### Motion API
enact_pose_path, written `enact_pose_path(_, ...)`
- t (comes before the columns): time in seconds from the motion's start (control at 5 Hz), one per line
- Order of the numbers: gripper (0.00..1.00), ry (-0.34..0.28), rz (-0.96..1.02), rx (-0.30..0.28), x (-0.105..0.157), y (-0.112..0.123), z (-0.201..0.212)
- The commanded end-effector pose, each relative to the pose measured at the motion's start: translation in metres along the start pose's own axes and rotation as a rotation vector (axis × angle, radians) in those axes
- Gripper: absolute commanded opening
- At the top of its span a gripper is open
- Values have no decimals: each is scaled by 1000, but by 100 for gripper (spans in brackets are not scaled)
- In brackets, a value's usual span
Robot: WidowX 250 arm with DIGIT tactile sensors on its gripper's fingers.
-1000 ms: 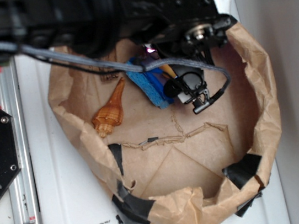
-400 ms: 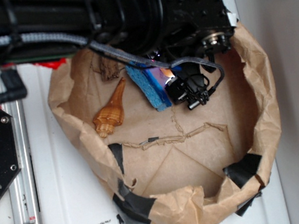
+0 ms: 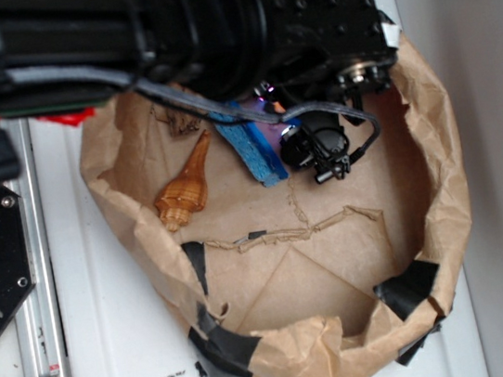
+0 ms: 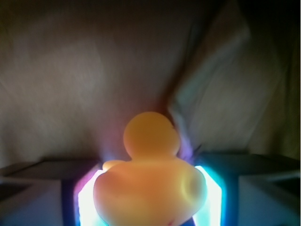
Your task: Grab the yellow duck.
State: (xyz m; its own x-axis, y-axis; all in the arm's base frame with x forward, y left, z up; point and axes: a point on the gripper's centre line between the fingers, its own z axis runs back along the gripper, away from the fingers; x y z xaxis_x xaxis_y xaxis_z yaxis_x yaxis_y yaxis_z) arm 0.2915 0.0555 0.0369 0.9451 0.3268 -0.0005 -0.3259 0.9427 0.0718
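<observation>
Arm shifted lower, gripper point(image 4: 149, 197) closed around yellow duck point(image 4: 150, 181), beside blue sponge point(image 3: 250, 146)

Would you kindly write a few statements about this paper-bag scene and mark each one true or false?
1. The duck sits between the gripper pads. True.
2. The seashell lies right of the sponge. False: it lies left of it.
3. The gripper is inside the paper bag. True.
4. The seashell is held by the gripper. False: it lies loose on the bag floor.
5. Black tape patches the bag. True.
</observation>
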Motion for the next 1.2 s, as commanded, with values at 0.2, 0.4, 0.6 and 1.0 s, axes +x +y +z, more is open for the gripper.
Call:
enact_pose_path(0.2, 0, -135, -99, -222, -9, 2, 112)
enact_pose_path(0.4, 0, -113, -236, -226, -19, -14, 114)
enact_pose_path(0.6, 0, -105, -365, -171, -23, -38, 109)
enact_pose_path(1.0, 0, -110, -402, -104, -25, -52, 100)
